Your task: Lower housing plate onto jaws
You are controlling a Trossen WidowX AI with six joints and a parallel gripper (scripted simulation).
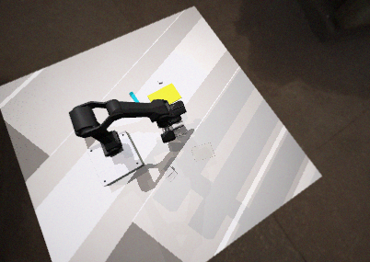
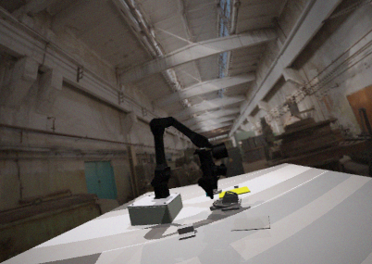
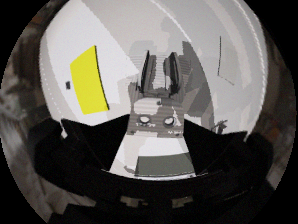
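Grey plate sits pinched in the claw. From it, in the wrist view: 2 upright jaws at 12 o'clock, yellow sheet aside at 10, base box at 6.

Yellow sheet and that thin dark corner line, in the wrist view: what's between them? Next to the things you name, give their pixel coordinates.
A grey ridged plate [image 3: 157, 127] with two pale round spots, and two dark upright pieces [image 3: 145, 74] beyond it; the wrist view shows this.
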